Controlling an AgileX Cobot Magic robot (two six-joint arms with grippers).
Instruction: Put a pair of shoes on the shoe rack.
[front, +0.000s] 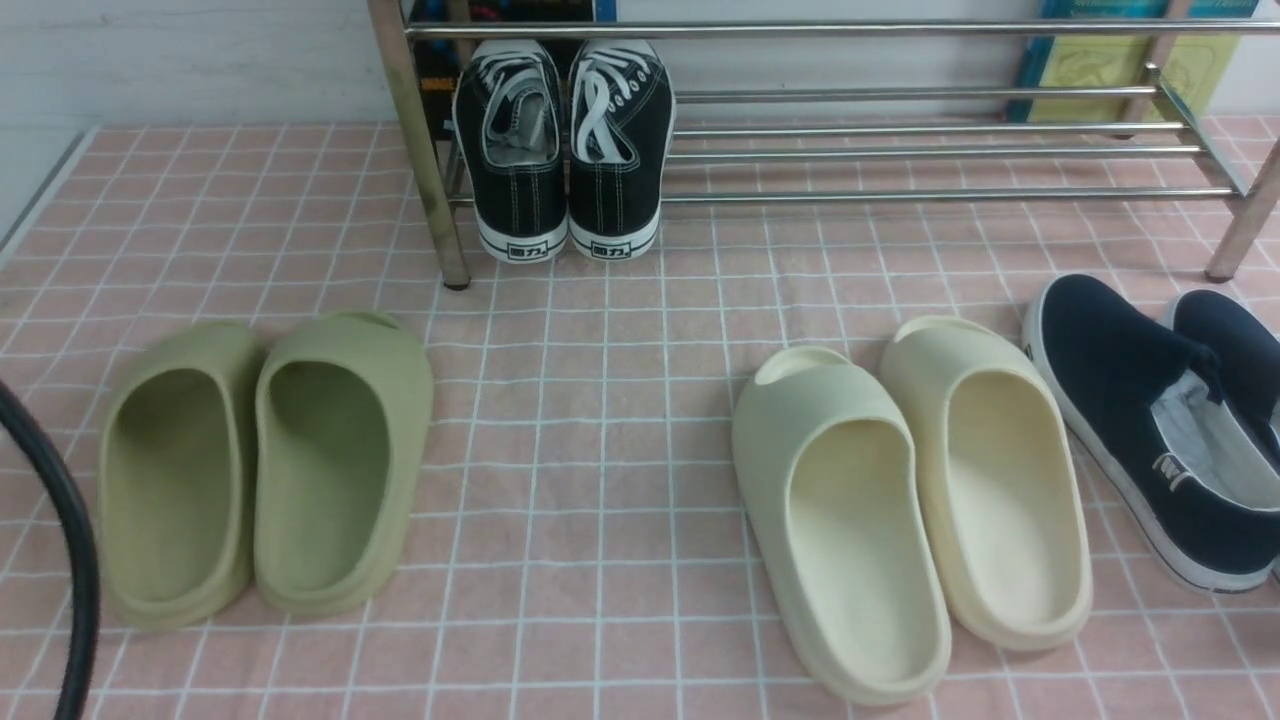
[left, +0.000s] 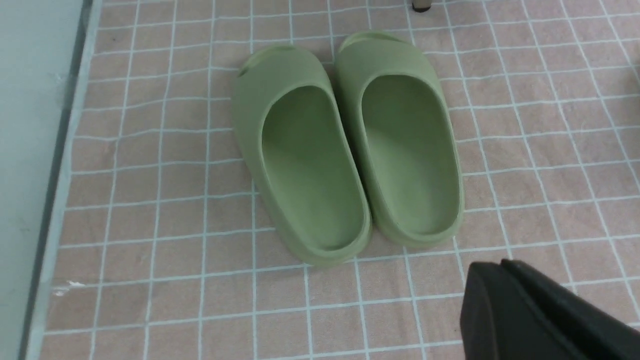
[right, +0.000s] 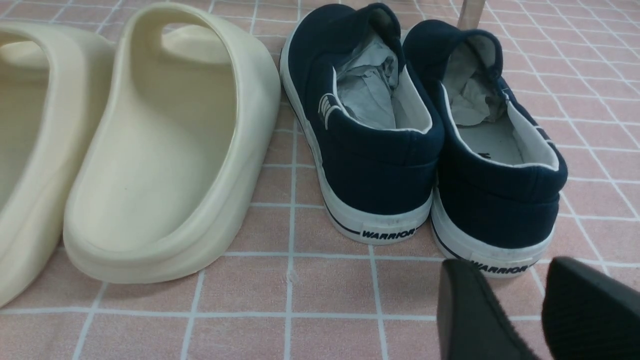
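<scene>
The pair of black sneakers, left (front: 515, 150) and right (front: 618, 140), stands side by side at the left end of the silver shoe rack (front: 900, 193). Their heels face me and stick out over the front bar. Neither gripper shows in the front view. My left gripper (left: 492, 267) is shut and empty, high above the floor, well clear of the green slides (left: 345, 145). My right gripper (right: 507, 270) is open and empty, just behind the heel of the outer navy slip-on (right: 495, 150).
Green slides (front: 265, 460) lie front left, and cream slides (front: 910, 500) front right, also seen in the right wrist view (right: 150, 150). The navy slip-ons (front: 1150, 430) lie far right. A black cable (front: 60, 520) curves at the left edge. A pink checked cloth covers the floor.
</scene>
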